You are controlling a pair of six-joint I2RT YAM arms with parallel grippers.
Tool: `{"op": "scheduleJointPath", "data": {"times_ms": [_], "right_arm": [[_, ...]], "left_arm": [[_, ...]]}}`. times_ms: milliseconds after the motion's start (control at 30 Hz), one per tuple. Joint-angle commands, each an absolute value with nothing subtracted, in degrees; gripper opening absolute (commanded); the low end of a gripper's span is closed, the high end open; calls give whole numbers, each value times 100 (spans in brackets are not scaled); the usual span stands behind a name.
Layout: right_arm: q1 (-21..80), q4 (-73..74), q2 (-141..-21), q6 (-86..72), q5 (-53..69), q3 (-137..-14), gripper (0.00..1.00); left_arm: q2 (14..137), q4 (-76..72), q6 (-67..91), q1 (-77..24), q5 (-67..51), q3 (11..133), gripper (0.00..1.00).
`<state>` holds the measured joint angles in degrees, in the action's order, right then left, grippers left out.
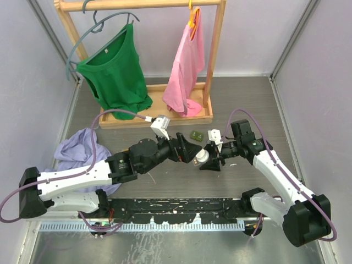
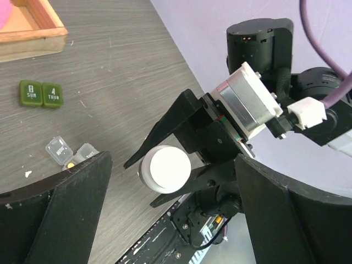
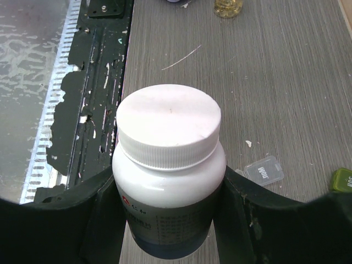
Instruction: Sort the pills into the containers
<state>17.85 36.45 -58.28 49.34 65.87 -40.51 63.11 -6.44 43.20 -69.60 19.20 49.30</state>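
Note:
My right gripper point(image 3: 168, 217) is shut on a white pill bottle point(image 3: 168, 165) with a white screw cap and holds it above the table; in the top view the right gripper point(image 1: 211, 158) and the bottle point(image 1: 202, 157) are at mid-table. My left gripper point(image 2: 173, 220) is open and empty, its jaws wide, facing the bottle's cap point(image 2: 165, 169); in the top view the left gripper point(image 1: 190, 149) is just left of the bottle. The dark green pill box point(image 2: 41, 93) lies closed on the table, also in the top view point(image 1: 197, 135). The clear pill box point(image 2: 69, 153) lies near it and also shows in the right wrist view point(image 3: 265, 169).
A wooden clothes rack point(image 1: 157, 113) with a green top point(image 1: 115, 71) and a pink top point(image 1: 187, 66) stands at the back. A lilac cloth point(image 1: 77, 148) lies at the left. A black rail point(image 1: 176, 212) runs along the near edge. A small yellowish clear object point(image 3: 227, 6) sits on the table.

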Motion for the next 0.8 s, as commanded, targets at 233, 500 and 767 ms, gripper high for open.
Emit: {"op": "scheduleJointPath", "data": {"times_ms": [233,500,767], "right_arm": [[1781,3481,-5801,4923,6725,-4263,15],[1778,3486,-5813,4930,6729,-4263,15],[1776,3488,-5815,4927,6724,-4263,15]], "left_arm": [[7205,411,4303,-7169,2402,6058,78],[7639,684,4271,-7231,2406,6360,68],[7748,820,4286,-7291,2258,6512,62]]}}
